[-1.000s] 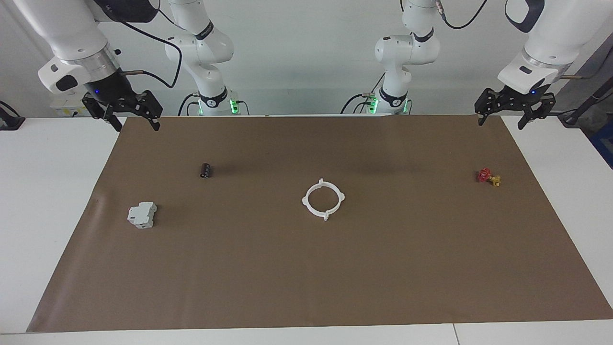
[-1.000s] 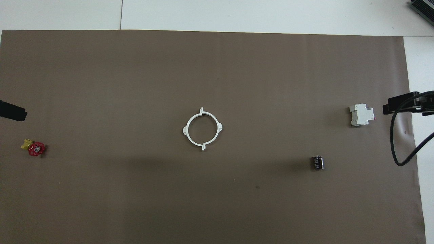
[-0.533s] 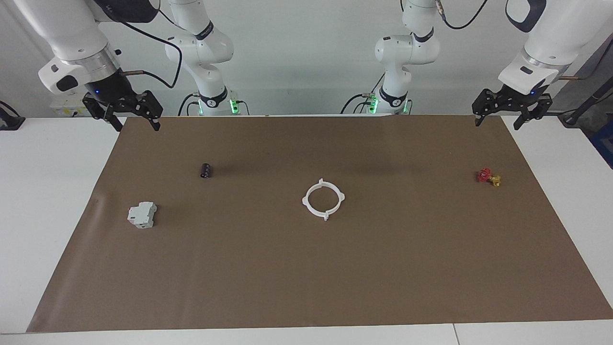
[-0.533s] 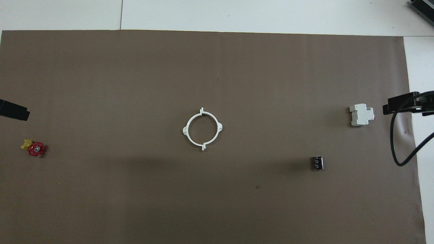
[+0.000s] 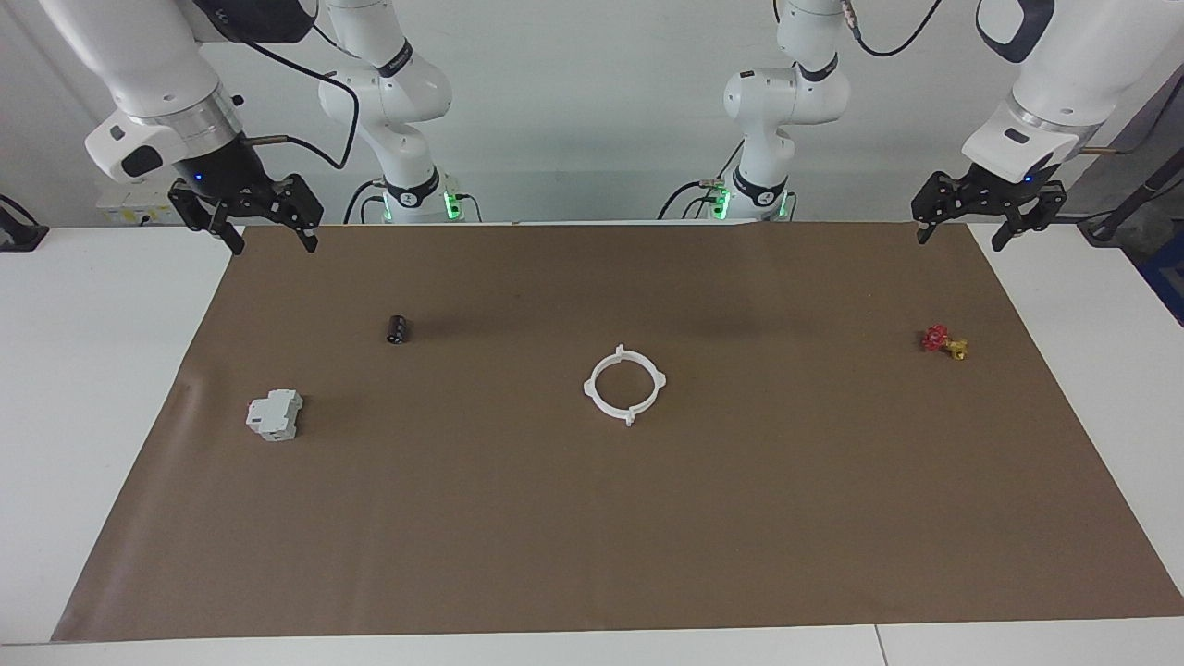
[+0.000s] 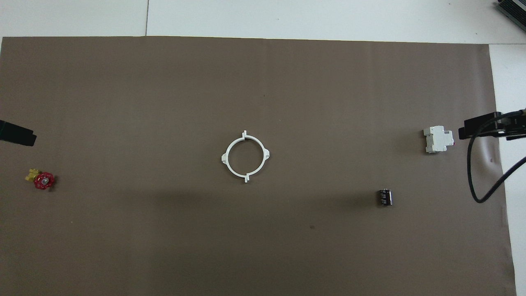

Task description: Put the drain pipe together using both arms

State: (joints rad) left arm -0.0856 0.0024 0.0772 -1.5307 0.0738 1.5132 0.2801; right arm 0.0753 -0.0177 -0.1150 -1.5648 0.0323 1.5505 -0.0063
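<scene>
I see both grippers raised over the mat's near corners, right gripper and left gripper, each with fingers spread and empty. Farther out, the ring lies flat mid-mat, both arcs joined.

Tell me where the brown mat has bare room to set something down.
Bare mat stretches farther from the robots than the drain pipe, and between it and the red valve. Busiest: the right arm's end, with breaker block and black cylinder.
</scene>
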